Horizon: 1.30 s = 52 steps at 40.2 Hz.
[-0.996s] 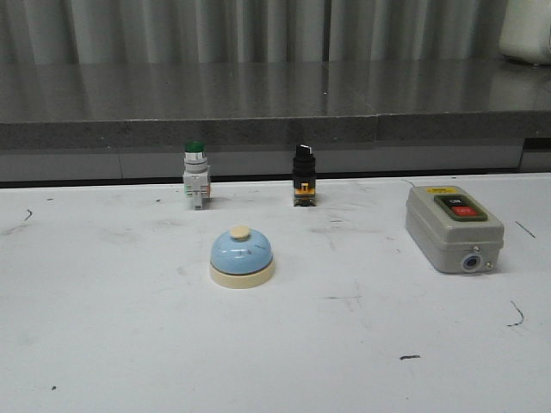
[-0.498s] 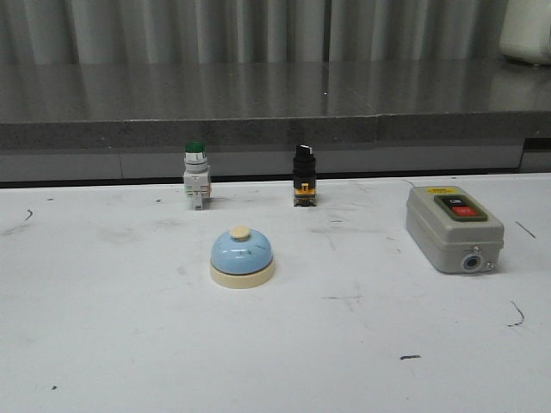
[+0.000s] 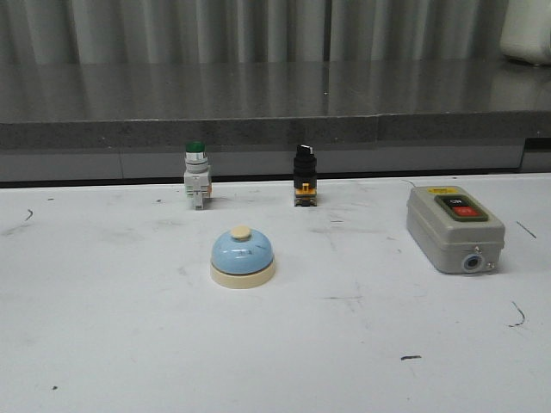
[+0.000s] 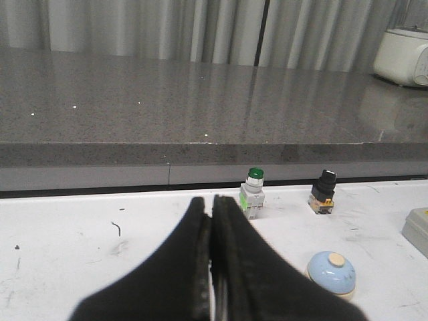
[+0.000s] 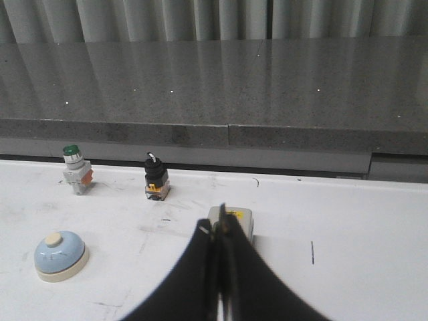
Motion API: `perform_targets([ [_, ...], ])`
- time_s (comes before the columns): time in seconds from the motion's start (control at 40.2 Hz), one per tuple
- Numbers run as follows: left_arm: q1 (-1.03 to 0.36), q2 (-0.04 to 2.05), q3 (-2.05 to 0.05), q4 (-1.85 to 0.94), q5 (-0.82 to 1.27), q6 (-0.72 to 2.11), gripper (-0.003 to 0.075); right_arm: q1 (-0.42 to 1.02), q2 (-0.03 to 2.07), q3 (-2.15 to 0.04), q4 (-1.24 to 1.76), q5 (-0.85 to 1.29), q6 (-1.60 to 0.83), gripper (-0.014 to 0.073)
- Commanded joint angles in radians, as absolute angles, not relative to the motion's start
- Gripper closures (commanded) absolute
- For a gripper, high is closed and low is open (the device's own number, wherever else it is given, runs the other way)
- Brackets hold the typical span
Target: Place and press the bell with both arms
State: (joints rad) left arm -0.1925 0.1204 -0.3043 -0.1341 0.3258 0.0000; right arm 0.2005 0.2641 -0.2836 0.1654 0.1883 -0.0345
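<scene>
Centrally, the bell [image 3: 243,256] stands upright on the white table [image 3: 103,344]; left gripper [image 4: 212,221] and right gripper [image 5: 219,237] fingers pressed together, holding nothing.

On the table [image 3: 103,344] there is 1 bell [image 3: 243,256], 1 green push button [image 3: 195,175], 1 black knob switch [image 3: 304,175] and 1 grey switch box [image 3: 454,228]. 2 grippers are visible, left [image 4: 212,207] and right [image 5: 219,231].
</scene>
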Motion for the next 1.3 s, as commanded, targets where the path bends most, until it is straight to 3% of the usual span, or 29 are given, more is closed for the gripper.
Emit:
perform_targets([
  [0.0,-0.189,0.131,-0.330,-0.143,0.248,-0.012,0.0740,0.192,0.271,-0.309,0.158,0.103,-0.047,0.0663],
  [0.374,-0.183,0.117,-0.312,-0.127,0.225,-0.012,0.0740,0.192,0.271,-0.309,0.158,0.103,-0.047,0.0663],
  [0.623,-0.066,-0.028,-0.164,-0.122,0.184,-0.012,0.0740,0.192,0.271,-0.309,0.158,0.103,-0.047,0.0663],
  [0.921,-0.007,-0.022,0.025,-0.118,0.000,-0.012,0.0740,0.192,0.271,-0.309,0.158,0.109,-0.047,0.0663],
  [1.27,-0.007,-0.021,0.027,-0.118,0.058,-0.012,0.0740,0.192,0.271,-0.309,0.158,0.109,-0.047,0.0663],
])
